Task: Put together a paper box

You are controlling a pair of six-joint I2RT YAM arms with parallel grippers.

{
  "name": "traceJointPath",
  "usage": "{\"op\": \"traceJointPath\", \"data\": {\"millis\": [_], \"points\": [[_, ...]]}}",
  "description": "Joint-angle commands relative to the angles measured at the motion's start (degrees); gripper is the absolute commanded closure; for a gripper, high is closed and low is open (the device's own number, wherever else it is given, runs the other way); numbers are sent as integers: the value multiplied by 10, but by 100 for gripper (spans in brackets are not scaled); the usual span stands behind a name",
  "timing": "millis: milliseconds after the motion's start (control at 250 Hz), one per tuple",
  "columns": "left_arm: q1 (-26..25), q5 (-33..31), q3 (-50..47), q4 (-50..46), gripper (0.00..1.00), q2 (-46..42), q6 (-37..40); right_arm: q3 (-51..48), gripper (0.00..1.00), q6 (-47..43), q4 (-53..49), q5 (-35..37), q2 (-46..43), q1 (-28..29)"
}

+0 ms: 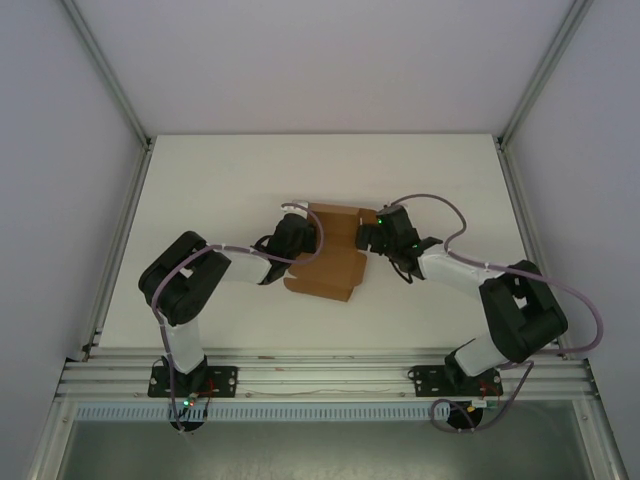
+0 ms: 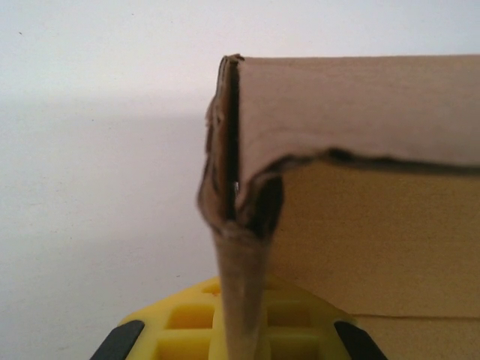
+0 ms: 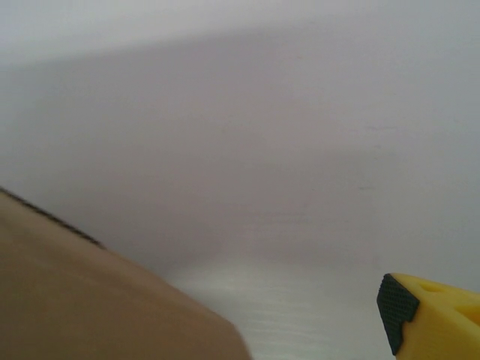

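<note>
The paper box [image 1: 322,262] is a brown cardboard piece, partly folded, lying mid-table between the two arms. My left gripper [image 1: 297,236] sits at its left far corner. In the left wrist view a thin upright cardboard wall [image 2: 241,300] runs between the yellow jaws, and the left gripper [image 2: 241,334] is shut on it. A folded panel [image 2: 360,112] stands beyond it. My right gripper [image 1: 374,233] is at the box's right far edge and stands open. One of its yellow fingers [image 3: 431,319] shows at the lower right, with a cardboard face [image 3: 90,300] at the lower left.
The white table [image 1: 200,180] has free room all round the box. Metal frame posts [image 1: 120,215] run along its left and right sides. A rail [image 1: 320,375] with the arm bases crosses the near edge.
</note>
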Motion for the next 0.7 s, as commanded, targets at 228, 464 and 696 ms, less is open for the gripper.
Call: {"op": "traceJointPath", "data": {"millis": [228,464,696], "points": [[-1,12,8,-5,100,-12,-15,25,8,-25,65,110,73,42],[-1,-9,4,-8,100,-10,-5,6,7,-42,36,130,17,53],[-1,-17,-1,-1,100,-11,12,-51,6,-85,-63,45,-151,52]]}}
